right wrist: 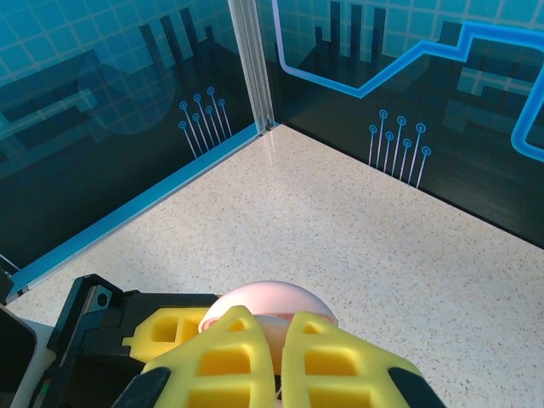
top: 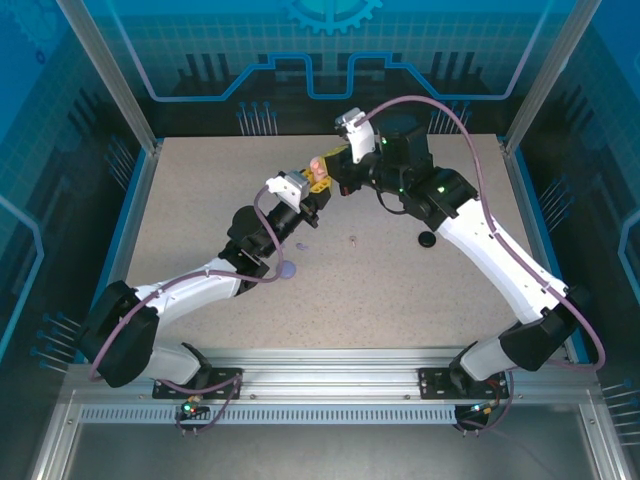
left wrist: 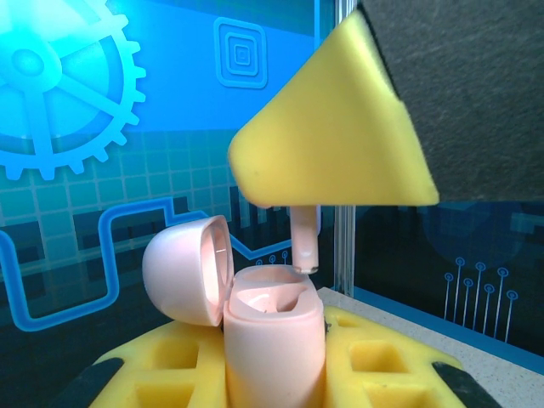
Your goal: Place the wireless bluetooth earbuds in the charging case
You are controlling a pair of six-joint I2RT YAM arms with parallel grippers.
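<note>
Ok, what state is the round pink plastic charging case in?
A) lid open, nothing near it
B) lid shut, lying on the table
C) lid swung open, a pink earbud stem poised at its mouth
C: the round pink plastic charging case in the left gripper has its lid swung open, with the small pink stemmed earbud held by the right gripper hanging at its mouth.

Smooth pink plastic charging case (left wrist: 274, 348)

A speckled beige counter (top: 200, 210) sits inside blue walls (top: 200, 50) printed with glowing gears and circuit lines. Aluminium posts (top: 108, 75) stand at the back corners; a metal rail (top: 330, 362) edges the front.
</note>
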